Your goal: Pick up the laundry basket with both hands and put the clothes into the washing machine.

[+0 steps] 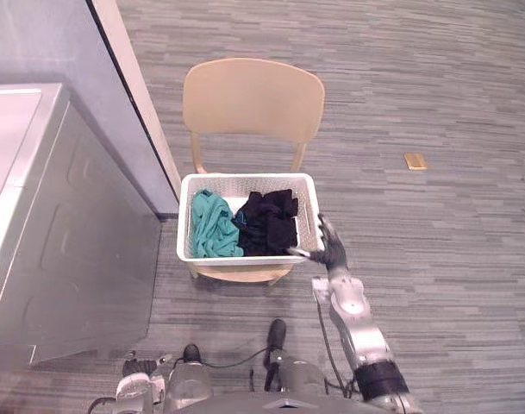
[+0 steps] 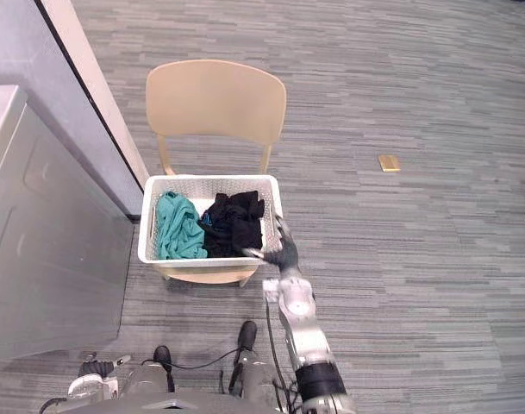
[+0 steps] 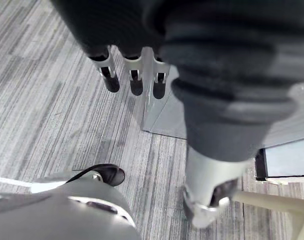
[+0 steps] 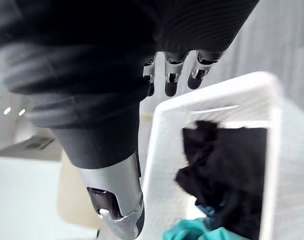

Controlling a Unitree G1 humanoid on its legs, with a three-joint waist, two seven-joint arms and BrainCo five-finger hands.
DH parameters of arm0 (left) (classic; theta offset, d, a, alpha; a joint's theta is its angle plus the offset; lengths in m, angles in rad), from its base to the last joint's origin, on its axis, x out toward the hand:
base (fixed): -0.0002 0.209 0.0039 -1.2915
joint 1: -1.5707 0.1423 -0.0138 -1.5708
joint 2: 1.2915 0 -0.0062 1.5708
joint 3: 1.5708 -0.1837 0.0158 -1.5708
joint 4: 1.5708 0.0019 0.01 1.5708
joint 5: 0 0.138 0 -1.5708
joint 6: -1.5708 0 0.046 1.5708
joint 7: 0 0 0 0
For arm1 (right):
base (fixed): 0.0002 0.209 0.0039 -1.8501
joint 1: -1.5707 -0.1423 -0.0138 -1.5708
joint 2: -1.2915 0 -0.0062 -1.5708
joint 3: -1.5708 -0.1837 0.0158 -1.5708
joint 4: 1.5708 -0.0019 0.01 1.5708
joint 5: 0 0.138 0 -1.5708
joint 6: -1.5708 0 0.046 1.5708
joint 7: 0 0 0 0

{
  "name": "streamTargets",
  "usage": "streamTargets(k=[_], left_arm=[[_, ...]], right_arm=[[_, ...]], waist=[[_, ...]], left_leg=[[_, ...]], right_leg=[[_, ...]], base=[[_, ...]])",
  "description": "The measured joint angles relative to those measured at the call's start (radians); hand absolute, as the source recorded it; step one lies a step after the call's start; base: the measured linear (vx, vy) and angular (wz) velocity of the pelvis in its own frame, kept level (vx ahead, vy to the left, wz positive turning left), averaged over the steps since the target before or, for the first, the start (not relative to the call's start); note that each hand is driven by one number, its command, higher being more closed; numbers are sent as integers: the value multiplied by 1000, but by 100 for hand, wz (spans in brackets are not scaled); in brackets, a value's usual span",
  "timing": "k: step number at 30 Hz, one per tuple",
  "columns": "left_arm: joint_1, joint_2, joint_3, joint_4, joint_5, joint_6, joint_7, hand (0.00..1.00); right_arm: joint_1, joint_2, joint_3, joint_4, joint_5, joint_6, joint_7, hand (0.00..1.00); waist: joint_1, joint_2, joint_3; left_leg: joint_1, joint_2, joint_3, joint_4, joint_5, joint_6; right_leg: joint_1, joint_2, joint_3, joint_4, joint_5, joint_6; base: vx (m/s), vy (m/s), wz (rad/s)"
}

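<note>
Chair (image 1: 253,99) bears laundry basket (image 1: 245,178) (right hand (image 1: 332,251) just beside).

Bright even indoor light, perhaps from overhead, faint shadow under chair (image 1: 253,102), glare atop washing machine (image 1: 10,151)

White slotted laundry basket (image 1: 249,178) upright, sitting level on the seat of a tan chair (image 1: 252,97). Inside it: crumpled teal garment (image 1: 212,226) on the left, black garment (image 1: 268,222) on the right, touching. Grey washing machine (image 1: 72,241) stands near, on the basket's left
</note>
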Motion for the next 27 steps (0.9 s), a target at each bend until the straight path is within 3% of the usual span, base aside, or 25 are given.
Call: streamTargets(k=[4, 7, 9, 12, 18, 27], left_arm=[[-32, 9, -21, -2, 15, 0, 2, 0], [-41, 12, -63, -61, 13, -5, 5, 0], [-41, 16, -122, -108, 9, -18, 14, 0], [-40, 23, -181, -145, -9, -33, 23, 0], [-50, 52, -268, -159, -29, -64, 24, 0], [-65, 54, -318, -153, -87, -69, 44, 0]], right_arm=[[-319, -78, 129, 58, -99, -18, -9, 0], [-567, -151, 189, 233, -123, -28, -19, 0], [-728, -263, 257, 386, -137, -23, -21, 0], [-828, -361, 316, 487, -144, -9, -15, 0], [-915, -429, 345, 625, -173, -4, 11, 0], [-959, -436, 341, 756, -185, 22, 12, 0]], waist=[[27, 0, 70], [49, 7, 150], [78, 21, 198], [95, 39, 250], [116, 55, 273], [153, 77, 287]], left_leg=[[-74, -20, -15, 41, 0, 5], [-137, -29, -45, 91, -3, 11], [-196, -35, -73, 132, -6, 16], [-246, -42, -103, 175, -11, 24], [-349, -45, -121, 249, -24, 41], [-434, -39, -133, 297, -26, 44]], right_leg=[[-53, -16, -2, -11, 29, 3], [-78, -28, -21, -12, 43, 2], [-104, -33, -33, -8, 56, 1], [-122, -42, -54, 2, 59, 1], [-194, -49, -58, 29, 66, 0], [-248, -44, -67, 36, 81, -11]], base=[[-46, 52, 9], [-100, 52, 24], [-108, 59, 31], [-89, 86, 27], [-77, 80, 4], [-60, 48, 2]])
